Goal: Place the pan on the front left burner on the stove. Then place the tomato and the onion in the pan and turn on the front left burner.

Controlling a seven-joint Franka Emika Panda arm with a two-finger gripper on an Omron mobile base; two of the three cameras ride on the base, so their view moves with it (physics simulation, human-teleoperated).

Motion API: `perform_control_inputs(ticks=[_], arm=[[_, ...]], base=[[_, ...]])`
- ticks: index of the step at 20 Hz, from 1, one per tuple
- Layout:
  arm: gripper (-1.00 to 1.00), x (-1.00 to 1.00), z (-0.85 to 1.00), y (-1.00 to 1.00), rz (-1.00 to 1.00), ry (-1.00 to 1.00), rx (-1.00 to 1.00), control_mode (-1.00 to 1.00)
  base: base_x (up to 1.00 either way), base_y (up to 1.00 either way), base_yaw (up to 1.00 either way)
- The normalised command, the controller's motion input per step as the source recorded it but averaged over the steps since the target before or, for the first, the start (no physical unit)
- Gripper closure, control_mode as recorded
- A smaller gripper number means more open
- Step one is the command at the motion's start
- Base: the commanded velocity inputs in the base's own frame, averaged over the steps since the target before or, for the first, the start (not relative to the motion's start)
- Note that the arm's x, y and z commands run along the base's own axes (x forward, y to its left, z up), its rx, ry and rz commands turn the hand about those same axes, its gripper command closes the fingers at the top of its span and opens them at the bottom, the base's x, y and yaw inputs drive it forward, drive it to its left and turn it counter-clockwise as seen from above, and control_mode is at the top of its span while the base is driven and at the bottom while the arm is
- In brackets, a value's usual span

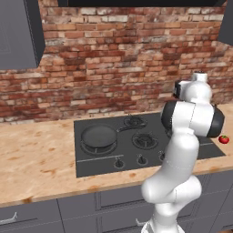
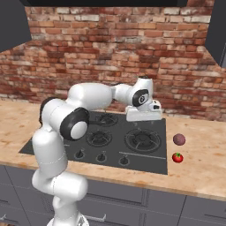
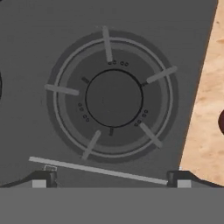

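Jaws: spread wide, holding nothing; the gripper [image 3: 111, 178] hangs over a ringed burner [image 3: 113, 99] near the stove's [image 2: 145, 164] right edge.
Pan: the pan [image 1: 98, 136] sits on the front left burner, at the stove's left side, handle pointing toward the back right.
Tomato: the tomato [image 2: 177, 157] lies on the counter [image 2: 198, 170] just off the stove's right front corner.
Onion: the onion [image 2: 179, 140] is just behind the tomato, beside the stove's right edge.
Key relation: both lie right of the jaws and toward the front, well apart from the pan.
Judgement: the next pick likely needs a rightward, downward reach.

Onion [image 3: 221, 121] cut by frame edge
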Motion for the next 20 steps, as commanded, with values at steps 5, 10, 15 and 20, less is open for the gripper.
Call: perform_control_inputs(ticks=[5,10,15,20], arm=[[-1.0,0.0,-0.01,-0.69,-0.17,-0.01,0.03,-1.0],[-1.0,0.01,-0.04,-0.65,-0.17,-0.02,0.0,-1.0],[-1.0,0.05,-0.12,-0.56,-0.11,-0.02,0.01,-1.0],[-1.0,0.05,-0.28,-0.42,-0.04,-0.01,0.05,-1.0]], base=[[0.0,0.0,0.0],[0.0,0.0,0.0],[0.0,0.0,0.0],[0.0,0.0,0.0]])
